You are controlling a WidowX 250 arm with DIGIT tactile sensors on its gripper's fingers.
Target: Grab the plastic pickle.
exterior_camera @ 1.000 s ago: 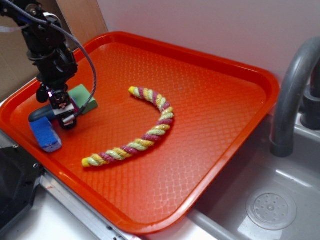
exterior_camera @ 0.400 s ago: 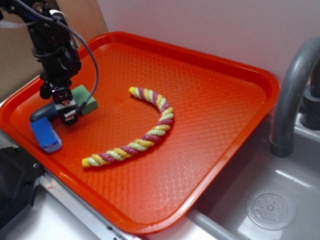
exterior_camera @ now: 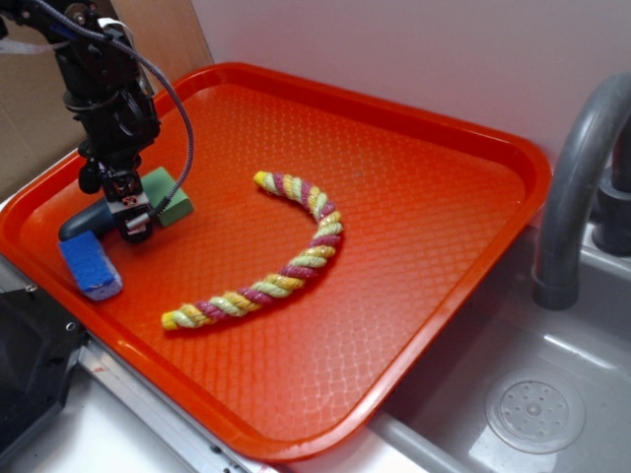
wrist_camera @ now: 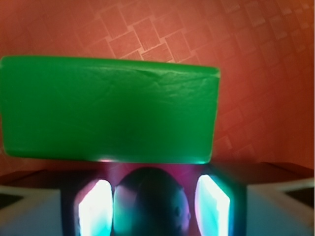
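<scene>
Pickle [wrist_camera: 150, 204] between jaws, pads [wrist_camera: 93, 209] alongside

The scene is viewed by the exterior camera from above and to one side, at a moderate distance, so that nearly the whole orange tray [exterior_camera: 434, 325] is taken in, with the grey faucet [exterior_camera: 577, 187] and sink [exterior_camera: 532, 414] at the right edge and a pale wall behind. The arm is seen at the upper left of that frame.

The wrist view is taken from the arm itself, facing downward and forward, very close to the tray surface [wrist_camera: 275, 73]. Its frame is largely filled by the green block [wrist_camera: 108, 115], with the gripper [wrist_camera: 152, 206] at the lower edge, blurred by nearness.

The green block [exterior_camera: 166, 195], the gripper [exterior_camera: 126, 219] and the adjoining tray texture are shared by both views.
</scene>
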